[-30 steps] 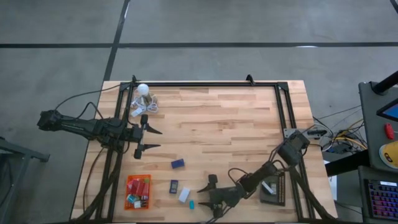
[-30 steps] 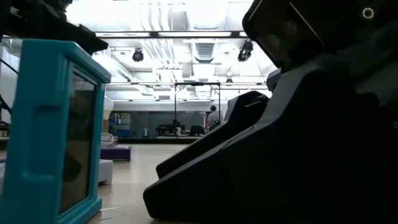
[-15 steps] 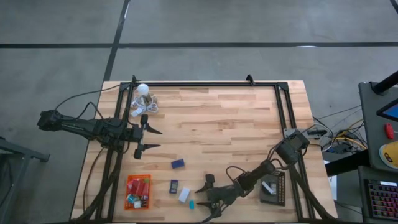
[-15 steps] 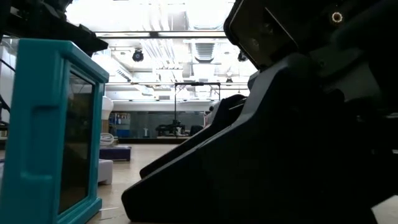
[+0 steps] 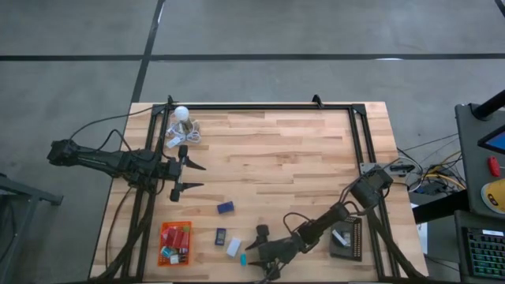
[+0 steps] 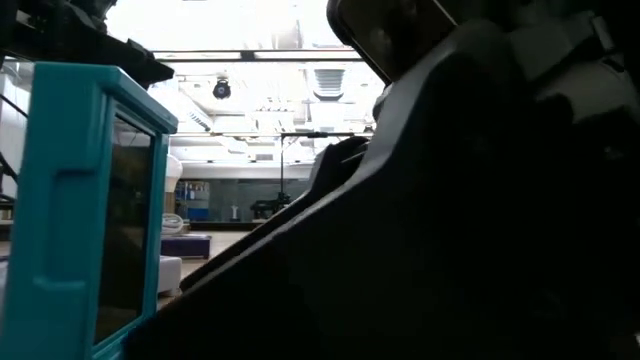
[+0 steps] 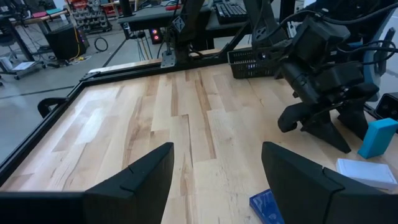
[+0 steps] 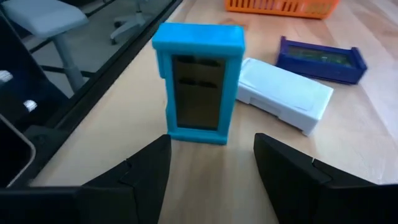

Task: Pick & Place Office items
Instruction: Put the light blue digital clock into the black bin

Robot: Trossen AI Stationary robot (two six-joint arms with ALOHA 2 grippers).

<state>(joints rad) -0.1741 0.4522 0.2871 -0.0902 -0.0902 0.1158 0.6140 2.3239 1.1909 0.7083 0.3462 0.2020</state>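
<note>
Table (image 5: 276,150): light wood planks, edged by a black frame.
Teal piece (image 8: 198,82): stood upright on the wood, just ahead of the right gripper (image 5: 254,258).
White piece (image 8: 284,94): laid flat, just beyond the teal piece.
Navy piece (image 8: 321,59): laid past the white piece.
Orange tray (image 5: 175,243): set farther beyond.

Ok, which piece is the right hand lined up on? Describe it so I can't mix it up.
Start from the orange tray at the near left of the table; just to its right lie three small loose pieces. The target is the teal block nearest the table edge, right before the open right hand. It alone stands upright; the white piece and navy piece beside it lie flat.
</note>
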